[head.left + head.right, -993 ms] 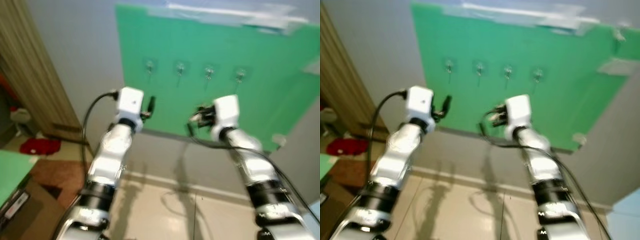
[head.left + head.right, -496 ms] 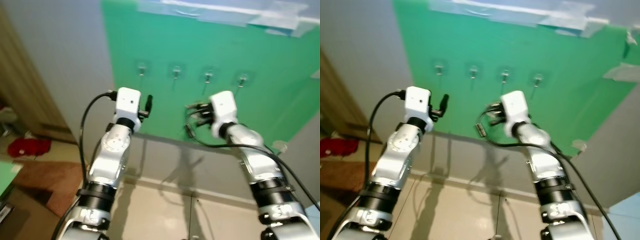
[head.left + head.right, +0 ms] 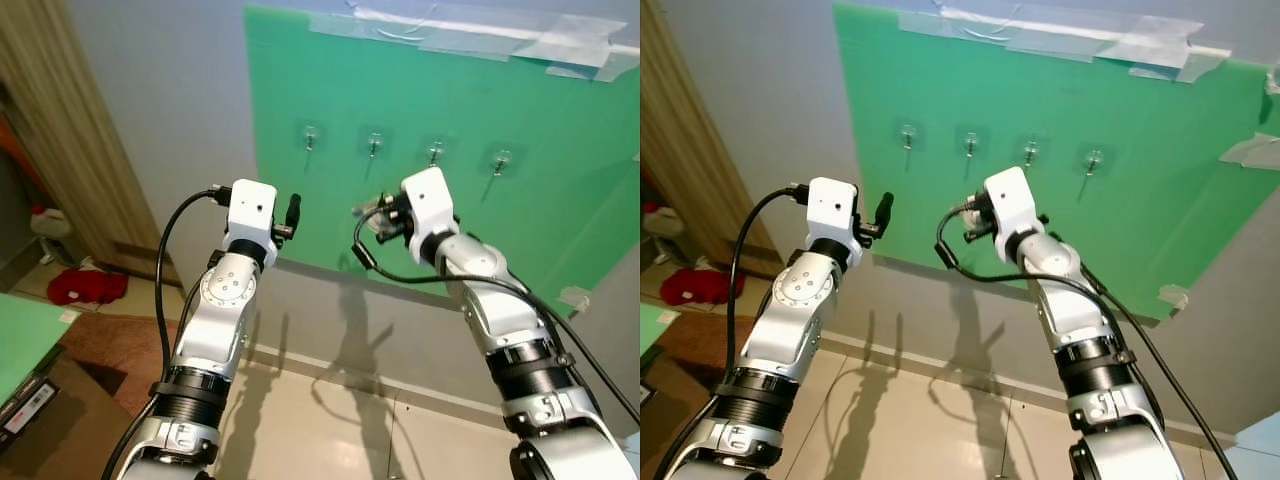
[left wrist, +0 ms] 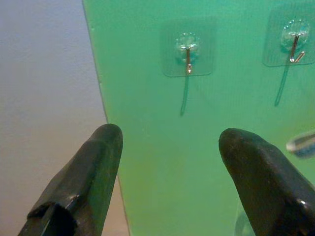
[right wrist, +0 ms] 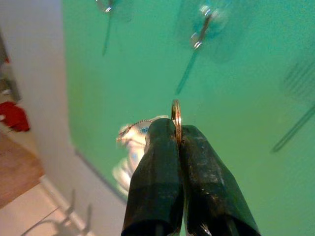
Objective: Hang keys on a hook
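- Your right claw (image 5: 176,135) is pinching the key ring (image 5: 175,114) between its pressed-together fingertips; the rest of the keys (image 5: 132,147) dangle below it, a pale blur against the green board (image 3: 560,220).
- So the keys are picked up and carried to the wall, but nothing hangs on a hook yet. I judge you are in the approach, roughly past the midpoint.
- Four hooks sit in a row on the board. In the head views the right claw (image 3: 378,215) is held up below and a little left of the second hook from the left (image 3: 374,145), near it but not touching.
- What is left: line the ring's opening up with a hook tip, slide it on, then let go.
- Your left claw (image 4: 170,142) is spread and holds nothing; it points at the leftmost hook (image 4: 187,55).
- Compared with a second ago, the view is sharper and the board and hooks sit differently in it, which is the camera moving. Against the hooks, the right claw has come closer to the row and further left.
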You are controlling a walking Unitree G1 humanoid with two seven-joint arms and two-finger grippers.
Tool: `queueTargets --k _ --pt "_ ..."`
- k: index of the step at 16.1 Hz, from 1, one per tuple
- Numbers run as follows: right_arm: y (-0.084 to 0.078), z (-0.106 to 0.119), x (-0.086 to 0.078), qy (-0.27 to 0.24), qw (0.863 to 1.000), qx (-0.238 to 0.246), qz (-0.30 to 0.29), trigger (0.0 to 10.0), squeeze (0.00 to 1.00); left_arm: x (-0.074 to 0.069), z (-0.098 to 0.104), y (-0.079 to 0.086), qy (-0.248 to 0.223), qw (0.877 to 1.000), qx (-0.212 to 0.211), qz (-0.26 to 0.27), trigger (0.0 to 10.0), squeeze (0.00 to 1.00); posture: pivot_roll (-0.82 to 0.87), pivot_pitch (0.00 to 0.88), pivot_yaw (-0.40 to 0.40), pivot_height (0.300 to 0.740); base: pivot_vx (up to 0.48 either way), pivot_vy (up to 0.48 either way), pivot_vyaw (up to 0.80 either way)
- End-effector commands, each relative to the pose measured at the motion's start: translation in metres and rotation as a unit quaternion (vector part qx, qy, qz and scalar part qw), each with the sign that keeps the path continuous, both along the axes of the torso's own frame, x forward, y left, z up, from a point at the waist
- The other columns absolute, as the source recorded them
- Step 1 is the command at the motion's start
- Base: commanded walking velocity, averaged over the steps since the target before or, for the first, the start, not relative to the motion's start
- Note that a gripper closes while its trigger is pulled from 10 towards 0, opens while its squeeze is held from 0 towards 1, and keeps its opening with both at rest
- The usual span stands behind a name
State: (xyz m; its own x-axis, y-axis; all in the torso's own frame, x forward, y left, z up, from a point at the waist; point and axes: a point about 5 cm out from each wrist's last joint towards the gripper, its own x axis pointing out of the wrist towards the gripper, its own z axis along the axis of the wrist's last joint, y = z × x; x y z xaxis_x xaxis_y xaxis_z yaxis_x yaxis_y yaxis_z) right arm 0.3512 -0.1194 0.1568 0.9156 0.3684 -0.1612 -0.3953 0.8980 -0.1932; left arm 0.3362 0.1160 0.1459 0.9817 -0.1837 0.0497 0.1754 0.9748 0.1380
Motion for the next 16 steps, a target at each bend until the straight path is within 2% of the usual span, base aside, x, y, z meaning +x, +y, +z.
queueTargets --k 1,5,9,16 --pt "0.001 0.011 0.005 -0.021 1.000 -0.003 -0.002 0.0 0.00 0.002 0.007 -0.002 -0.014 1.000 0.002 -0.001 10.0 0.00 -0.04 0.000 0.008 0.740 0.000 0.000 0.00" --pt "0.013 0.021 0.009 -0.028 0.999 -0.003 0.026 0.0 0.00 0.002 0.008 -0.003 -0.014 1.000 0.003 -0.004 10.0 0.00 -0.04 0.000 0.010 0.740 0.000 0.000 0.00" --pt "0.027 0.029 0.020 -0.015 0.998 0.033 0.041 0.0 0.00 0.003 0.008 -0.005 -0.015 1.000 0.002 -0.005 10.0 0.00 -0.04 0.000 0.005 0.740 0.000 0.000 0.00" --pt "0.022 0.031 0.029 -0.015 0.998 0.065 0.010 0.0 0.00 0.003 0.009 -0.005 -0.016 1.000 0.002 -0.003 10.0 0.00 -0.04 0.000 0.002 0.740 0.000 0.000 0.00"
